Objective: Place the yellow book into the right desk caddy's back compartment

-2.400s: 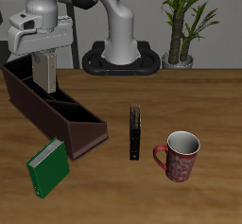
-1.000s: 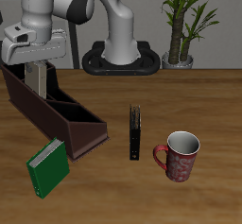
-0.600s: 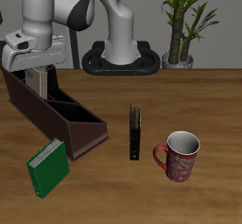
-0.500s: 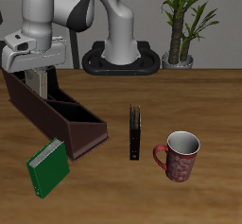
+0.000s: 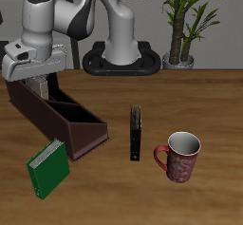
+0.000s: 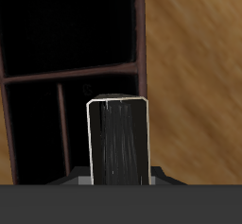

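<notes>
My gripper [image 5: 36,81] is shut on the yellow book [image 5: 39,85] and holds it upright at the middle of the right desk caddy [image 5: 59,126]. The caddy is a long dark brown box lying at a slant on the table. The book's lower part dips behind the caddy's wall, at the middle side compartment. In the wrist view the book [image 6: 118,143] shows edge-on as a greyish slab with a pale rim. It hangs over the caddy's dark cells and dividers [image 6: 76,75]. I cannot tell whether the book touches the cell's floor.
A green book [image 5: 47,167] lies near the table's front edge beside the caddy's near end. A black book [image 5: 137,134] stands on edge mid-table. A red mug [image 5: 180,156] stands beside it. The robot's base [image 5: 119,60] and a potted plant [image 5: 180,25] are at the back.
My gripper has carried the yellow book along the caddy toward its far end and lowered it, so less of the book shows above the wall. Nothing else moved.
</notes>
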### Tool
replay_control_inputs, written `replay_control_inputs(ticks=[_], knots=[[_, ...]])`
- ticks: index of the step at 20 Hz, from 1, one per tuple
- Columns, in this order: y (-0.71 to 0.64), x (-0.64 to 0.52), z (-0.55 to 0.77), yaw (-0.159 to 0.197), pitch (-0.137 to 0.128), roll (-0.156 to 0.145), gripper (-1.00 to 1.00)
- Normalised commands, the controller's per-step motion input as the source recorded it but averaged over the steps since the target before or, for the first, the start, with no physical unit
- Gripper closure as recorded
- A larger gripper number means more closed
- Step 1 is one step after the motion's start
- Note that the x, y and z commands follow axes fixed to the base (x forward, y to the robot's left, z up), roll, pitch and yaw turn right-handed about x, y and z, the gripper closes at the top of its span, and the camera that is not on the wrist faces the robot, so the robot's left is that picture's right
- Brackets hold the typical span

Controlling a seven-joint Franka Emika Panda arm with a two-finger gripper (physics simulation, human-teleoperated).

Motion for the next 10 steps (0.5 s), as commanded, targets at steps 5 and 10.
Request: replay_control_inputs(ticks=[5,10], knots=[[0.0,0.08,-0.29,0.012,0.037,-0.002,1.0],[-0.03,0.06,-0.25,0.0,0.035,-0.037,-1.0]])
